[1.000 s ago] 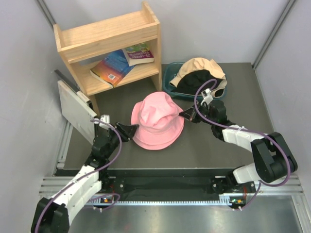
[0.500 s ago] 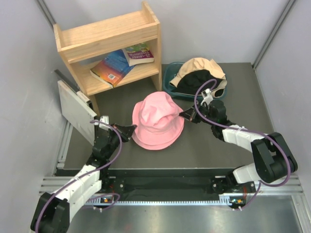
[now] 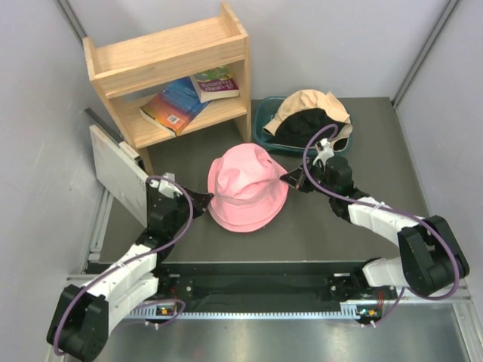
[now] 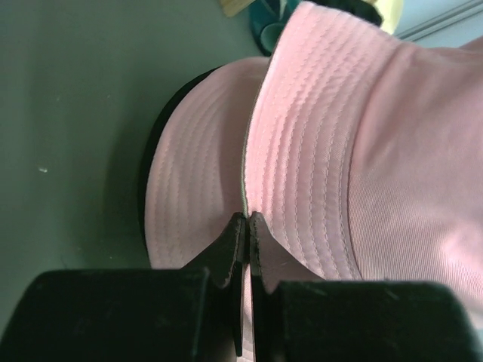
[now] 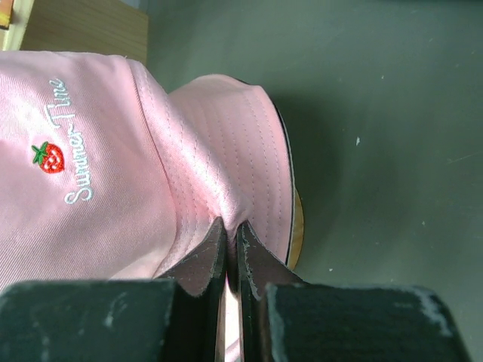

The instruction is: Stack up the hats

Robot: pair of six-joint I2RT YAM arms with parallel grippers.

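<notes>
Hats first: tan hat [image 3: 311,103] lies over black hat [image 3: 300,125] in the teal tub [image 3: 260,127], back right. The wooden shelf [image 3: 170,53] at back left has two books [image 3: 175,104] on its lower board. Pink hat [image 3: 247,192] sits mid-table, with a strawberry and "Summer Time" stitched on it. Left gripper [image 3: 202,204] and right gripper [image 3: 289,179] are each pinched tight on its brim, from opposite sides.

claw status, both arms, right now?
Left claw: closed, pinching the brim of the pink hat.
Right claw: closed, pinching the brim of the pink hat on the opposite side.
</notes>
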